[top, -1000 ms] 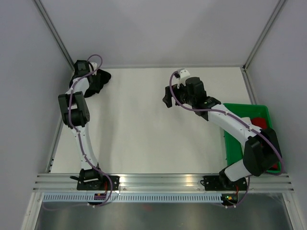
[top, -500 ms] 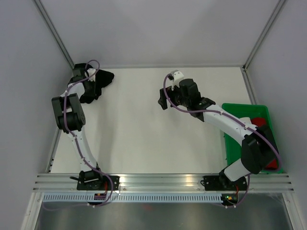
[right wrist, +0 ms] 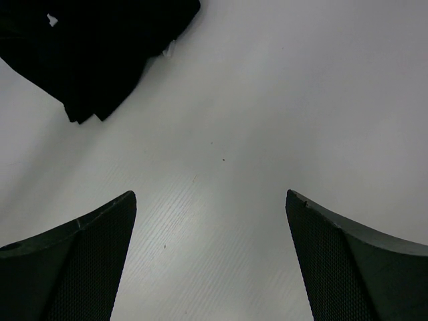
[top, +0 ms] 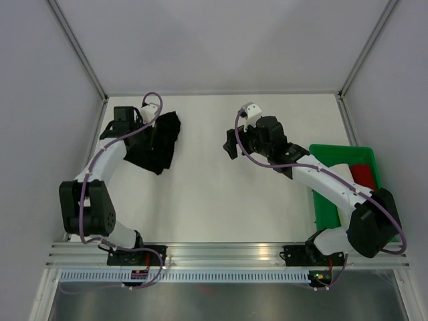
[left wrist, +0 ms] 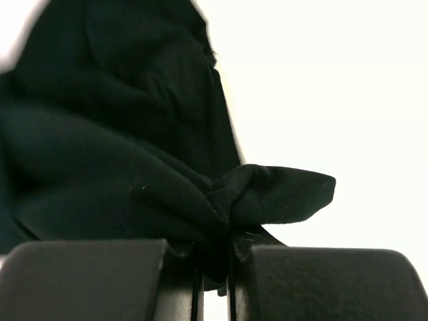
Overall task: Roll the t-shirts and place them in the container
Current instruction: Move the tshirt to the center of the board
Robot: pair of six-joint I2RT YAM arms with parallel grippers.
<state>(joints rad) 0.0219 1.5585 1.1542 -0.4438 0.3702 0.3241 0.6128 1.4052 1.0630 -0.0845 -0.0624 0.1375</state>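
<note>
Black t-shirt pinched at the table's far-left

Black t-shirt (top: 157, 142) is seen crumpled on the white table (top: 200, 194), far left. A fold of it is clamped between the closed fingers of the left gripper (left wrist: 214, 267). The right gripper (top: 231, 144) is held spread wide above bare table, nothing grasped. A green bin (top: 328, 200) sits at the right edge.

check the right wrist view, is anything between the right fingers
No, the right fingers stand wide apart over bare table, with the black shirt lying well beyond them.
</note>
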